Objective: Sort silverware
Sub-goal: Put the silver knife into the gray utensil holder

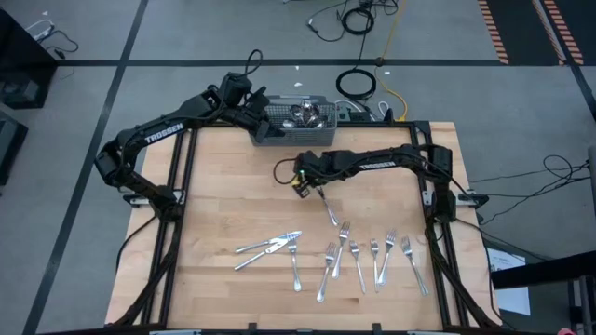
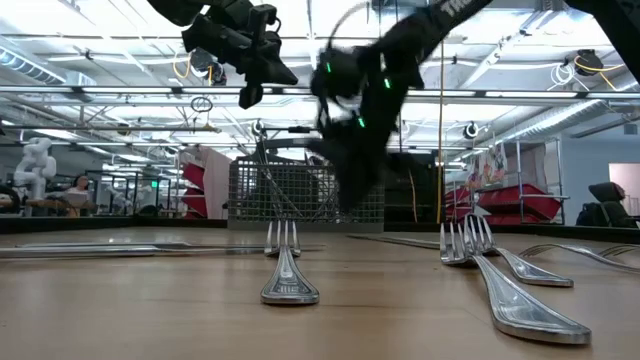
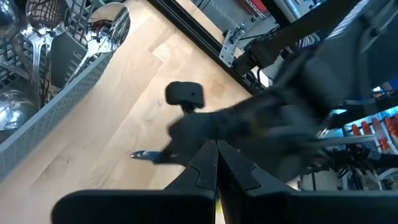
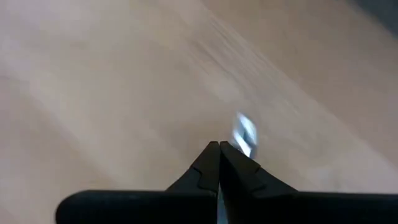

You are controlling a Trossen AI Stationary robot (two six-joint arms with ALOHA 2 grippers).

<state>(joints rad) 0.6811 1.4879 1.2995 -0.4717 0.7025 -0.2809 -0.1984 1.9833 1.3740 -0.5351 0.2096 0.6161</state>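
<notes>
My right gripper (image 1: 307, 181) is over the middle of the table, shut and empty above a slim silver piece of silverware (image 1: 326, 207); the right wrist view shows a shiny bit of it (image 4: 244, 134) past the fingertips. Several forks (image 1: 372, 256) lie flat in a row near the front edge, with knives and one fork (image 1: 267, 247) to their left. The grey mesh basket (image 1: 293, 119) at the far edge holds more silverware. My left gripper (image 3: 217, 152) hangs shut and empty beside the basket's near side. My right gripper holds nothing between its two fingers, coming steeply from above. The piece is below the fingers, pointing toward the table's near right. Whether its end there touches the wood I cannot tell.
A black frame rail (image 1: 424, 186) runs along the table's right side and another along the left (image 1: 177, 186). Cables (image 1: 358, 84) lie on the floor behind the basket. Bare wood (image 1: 233, 186) shows between the basket and the laid-out silverware.
</notes>
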